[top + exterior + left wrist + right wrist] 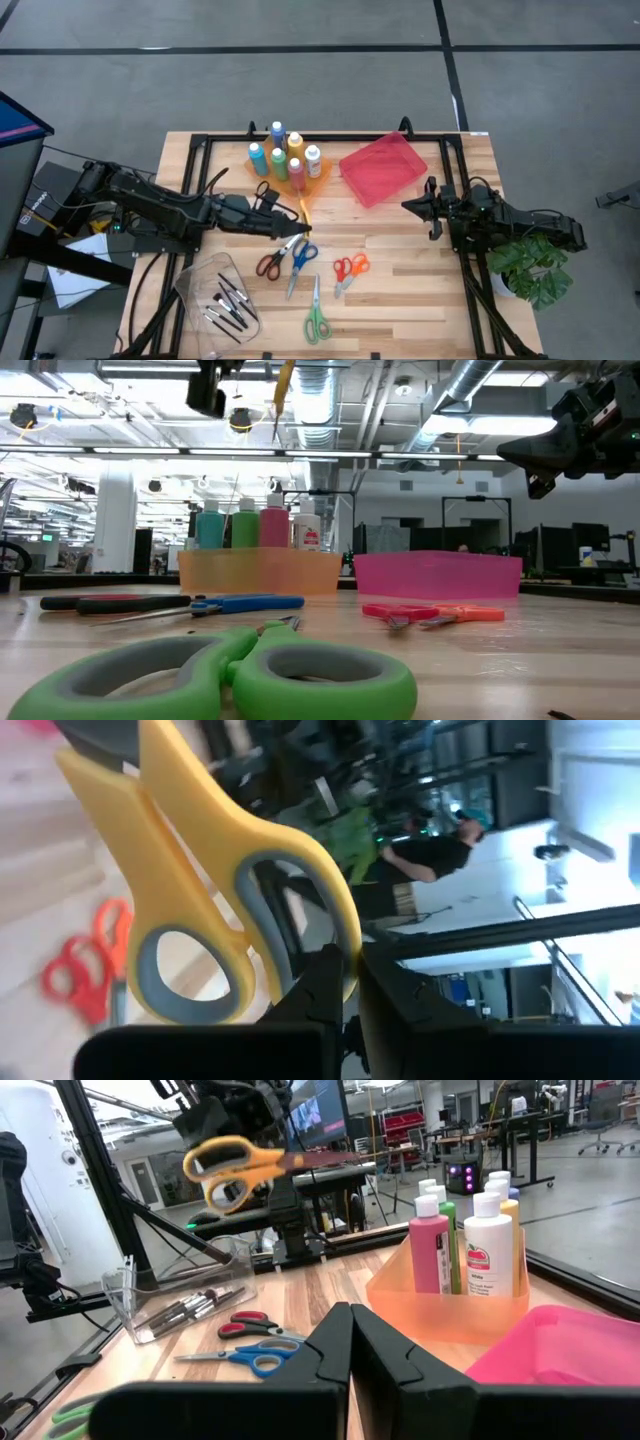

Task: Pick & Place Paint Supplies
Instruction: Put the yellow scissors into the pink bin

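Note:
My left gripper (296, 226) hangs above the table's middle, shut on yellow-handled scissors (305, 212), which also show in the right wrist view (232, 1164). Several paint bottles (284, 156) stand in an orange tray (300, 186). On the wood lie red-and-black scissors (269, 263), blue scissors (301, 258), orange scissors (350, 268) and green scissors (317, 321). Dark brushes (228, 306) lie in a clear tray. My right gripper (408, 206), shut and holding nothing, hovers right of the red tray. My left gripper pinches the yellow scissors by the rim of one handle loop (338, 925) between its two fingers (312, 995). The fingers come roughly level from the table's left. The scissors are lifted clear of the table and stand on edge, blades (322, 1157) pointing toward the far edge.
A red tray (382, 168) sits right of the orange one. The clear tray (200, 285) lies near the front left. A potted plant (530, 265) stands by the right arm's base. Black frame rails run along the table's sides. A person (430, 860) shows beyond the table.

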